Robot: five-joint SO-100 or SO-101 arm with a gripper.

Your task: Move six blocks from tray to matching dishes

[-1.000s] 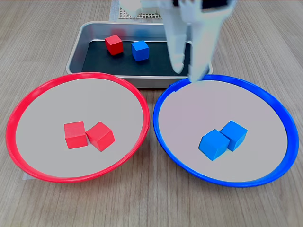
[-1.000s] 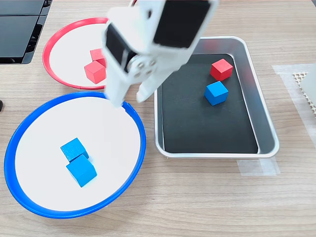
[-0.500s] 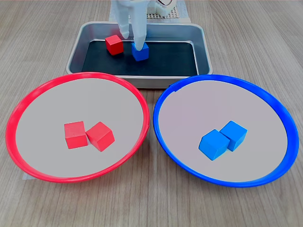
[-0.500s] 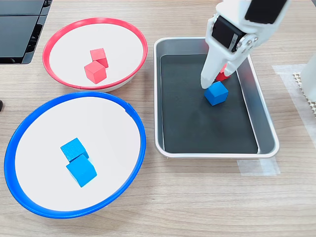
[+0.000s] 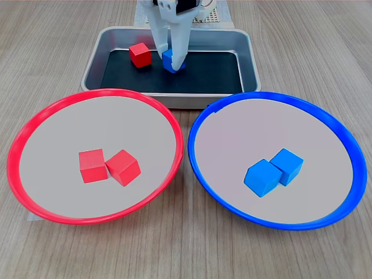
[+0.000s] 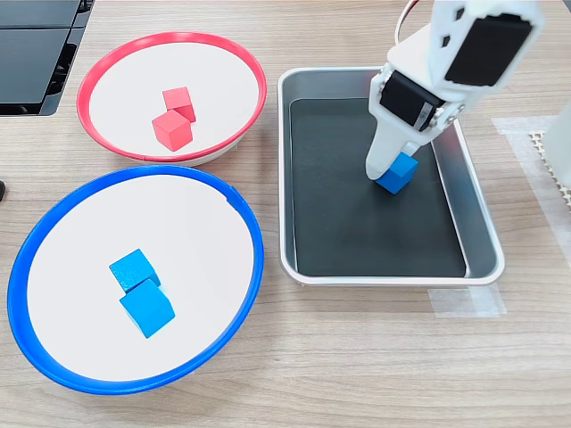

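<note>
Claw (image 5: 171,60) is down inside the tray (image 5: 247,61), one finger on either side of the blue block (image 5: 171,60), which sits on the black bottom. Fingers look close against its faces, but whether they pinch it firmly or only bracket it I cannot tell.

Risk: the red block (image 5: 139,54) lies just beside the claw, on the first exterior view's left, and is hidden behind the arm in the second exterior view. A finger drifting sideways could nudge it. If the grip sits off-centre or catches only a corner, the blue cube could twist and drop on the lift.

Arm reaches in from the tray's far side, wrist pitched steeply down, fingers near vertical.

Red-rimmed dish (image 5: 35,125) and blue-rimmed dish (image 5: 331,119), on the wooden surface (image 5: 186,256) nearer the camera than the claw, each hold two matching blocks.
</note>
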